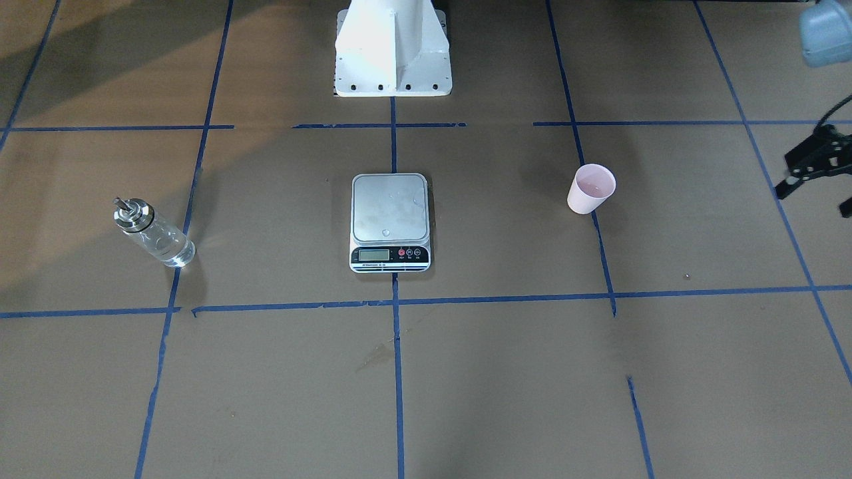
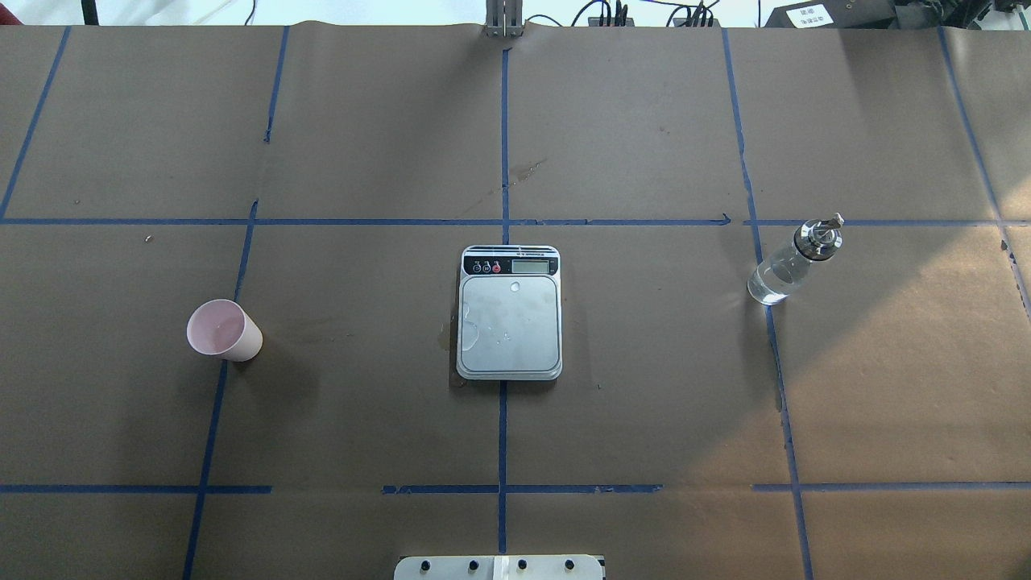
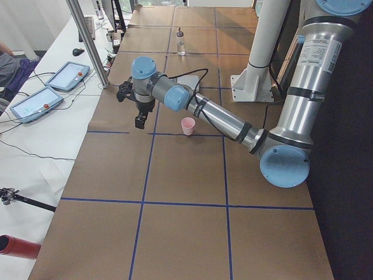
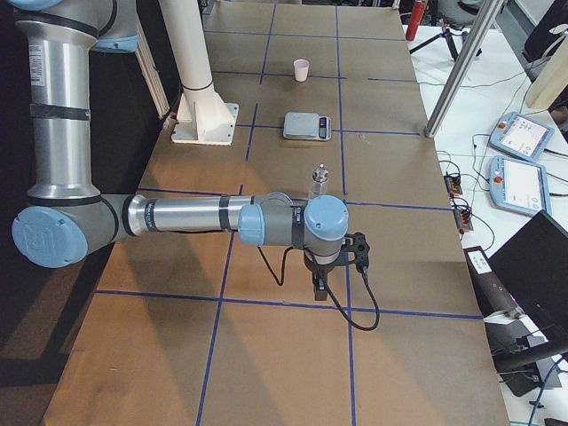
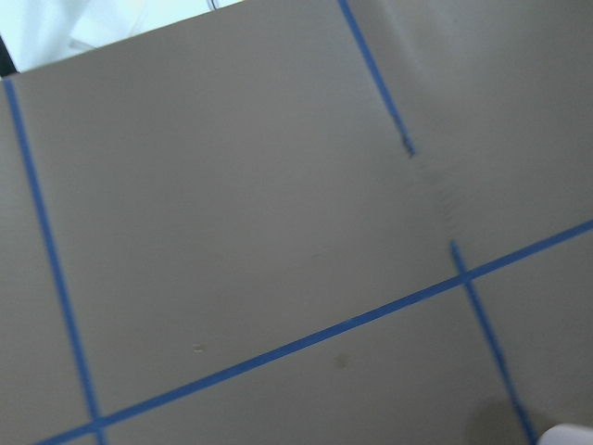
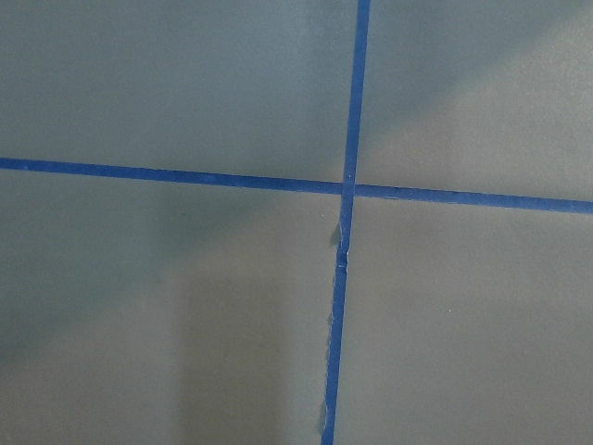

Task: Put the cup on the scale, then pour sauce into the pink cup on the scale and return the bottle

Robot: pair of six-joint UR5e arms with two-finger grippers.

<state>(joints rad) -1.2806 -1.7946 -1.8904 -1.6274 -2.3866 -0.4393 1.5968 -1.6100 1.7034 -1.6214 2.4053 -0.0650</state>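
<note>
Nothing has been picked up yet. The scale [image 2: 509, 322] sits in the middle of the counter [image 2: 644, 403], right in front of the robot's base. That looks deliberate, since either arm could reach it. Its steel plate is bare apart from a few wet smears.

The pink cup [image 2: 222, 330] stands upright on the robot's left side, well apart from the scale. The bottle [image 2: 793, 264] stands upright about as far out on the right, with clear sauce [image 2: 769, 283] low inside it. So each arm seems to have its own item.

The left pincer [image 1: 812, 198] hangs above the counter near the cup, on its outer side, touching nothing. Its fingers look spread apart and empty, which I take as ready to take the cup first.

The right pincer [image 4: 319, 286] hovers out beyond the bottle, clear of it. From where it shows, I cannot tell whether it is open or closed.
</note>
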